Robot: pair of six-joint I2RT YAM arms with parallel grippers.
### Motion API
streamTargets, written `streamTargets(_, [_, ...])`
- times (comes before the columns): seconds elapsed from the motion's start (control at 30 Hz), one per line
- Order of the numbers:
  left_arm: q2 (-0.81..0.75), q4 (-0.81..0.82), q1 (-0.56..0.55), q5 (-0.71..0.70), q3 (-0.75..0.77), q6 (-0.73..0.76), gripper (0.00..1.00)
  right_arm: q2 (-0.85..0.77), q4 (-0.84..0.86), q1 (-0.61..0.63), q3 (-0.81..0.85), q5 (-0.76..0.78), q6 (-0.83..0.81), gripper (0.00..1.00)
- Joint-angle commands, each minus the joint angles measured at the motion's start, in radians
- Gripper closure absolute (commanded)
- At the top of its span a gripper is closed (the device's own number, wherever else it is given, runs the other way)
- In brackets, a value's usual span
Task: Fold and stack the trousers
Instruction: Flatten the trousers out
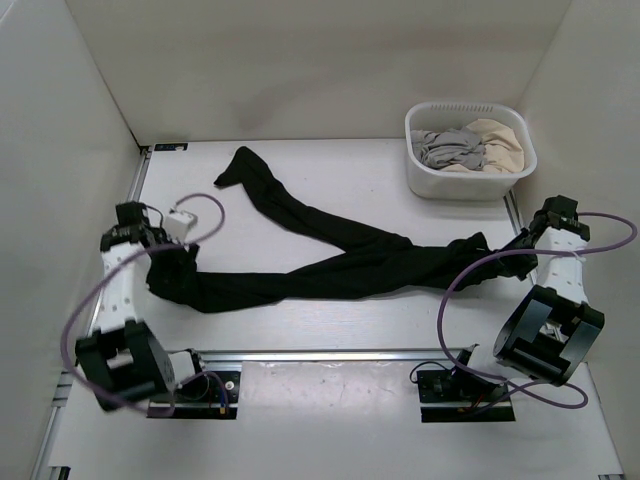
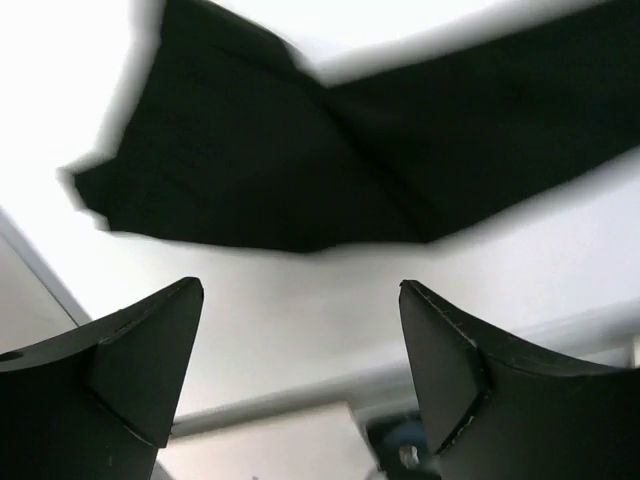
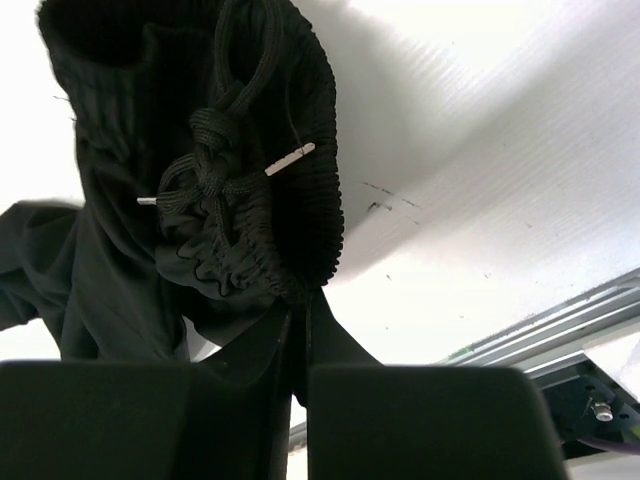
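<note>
The black trousers lie stretched across the table, one leg running to the far left, the other to the left arm. My right gripper is shut on the waistband end of the trousers, where a knotted drawstring hangs; its fingertips meet at the ribbed band. My left gripper is open and empty, hovering just above the near leg's cuff, with its fingers apart.
A white basket at the back right holds a grey garment and a beige garment. White walls close in the left, back and right. A metal rail runs along the near edge.
</note>
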Motion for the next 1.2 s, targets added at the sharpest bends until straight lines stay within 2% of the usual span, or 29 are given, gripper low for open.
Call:
streamTargets(0.0, [0.207, 0.148, 0.094, 0.044, 0.14, -0.138, 0.08, 0.003, -0.021, -0.007, 0.019, -0.02, -0.027, 1.0])
streamTargets(0.07, [0.408, 0.132, 0.12, 0.09, 0.309, -0.204, 0.07, 0.003, 0.008, -0.007, -0.001, -0.02, -0.027, 1.0])
streamTargets(0.13, [0.516, 0.109, 0.12, 0.17, 0.46, -0.28, 0.0, 0.003, 0.018, -0.007, -0.03, -0.03, -0.027, 1.0])
streamTargets(0.17, [0.598, 0.108, 0.11, 0.184, 0.499, -0.298, 0.0, 0.003, 0.027, -0.007, -0.03, -0.03, -0.027, 1.0])
streamTargets(0.23, [0.668, 0.108, 0.077, 0.153, 0.588, -0.323, 0.0, 0.003, 0.027, -0.007, -0.056, -0.039, -0.027, 1.0])
streamTargets(0.33, [0.762, 0.078, 0.059, 0.122, 0.63, -0.323, 0.0, 0.003, 0.036, -0.007, -0.067, -0.039, -0.027, 1.0])
streamTargets(0.47, [0.826, 0.064, 0.059, 0.055, 0.61, -0.334, 0.01, 0.003, 0.047, -0.007, -0.077, -0.039, -0.027, 1.0])
streamTargets(0.53, [0.835, 0.055, 0.059, 0.079, 0.58, -0.334, 0.09, 0.003, 0.047, -0.007, -0.077, -0.03, -0.027, 1.0])
streamTargets(0.6, [0.826, 0.043, 0.05, 0.095, 0.53, -0.323, 0.27, 0.014, 0.047, -0.007, -0.077, -0.03, -0.027, 1.0])
streamTargets(0.63, [0.826, 0.033, 0.05, 0.095, 0.518, -0.314, 0.49, 0.024, 0.047, -0.007, -0.065, -0.03, -0.027, 1.0])
streamTargets(0.73, [0.808, 0.024, 0.04, 0.095, 0.497, -0.304, 0.85, 0.047, 0.047, -0.007, -0.041, -0.051, -0.018, 1.0])
streamTargets(0.87, [0.808, 0.001, 0.04, 0.086, 0.623, -0.281, 0.86, 0.081, 0.013, -0.007, 0.036, -0.042, -0.018, 1.0])
streamTargets(0.9, [0.799, -0.038, 0.04, 0.086, 0.745, -0.271, 0.86, 0.081, -0.008, -0.007, 0.077, -0.028, -0.018, 1.0])
streamTargets(1.0, [0.759, -0.108, 0.049, 0.121, 0.974, -0.206, 0.86, 0.09, -0.039, -0.016, 0.125, 0.001, -0.027, 1.0])
streamTargets(1.1, [0.621, -0.108, 0.085, 0.145, 0.972, -0.084, 0.86, 0.081, -0.048, -0.034, 0.134, 0.021, -0.027, 1.0])
streamTargets(1.17, [0.515, -0.108, 0.114, 0.106, 0.835, -0.025, 0.86, 0.072, -0.039, -0.045, 0.108, 0.021, -0.015, 1.0])
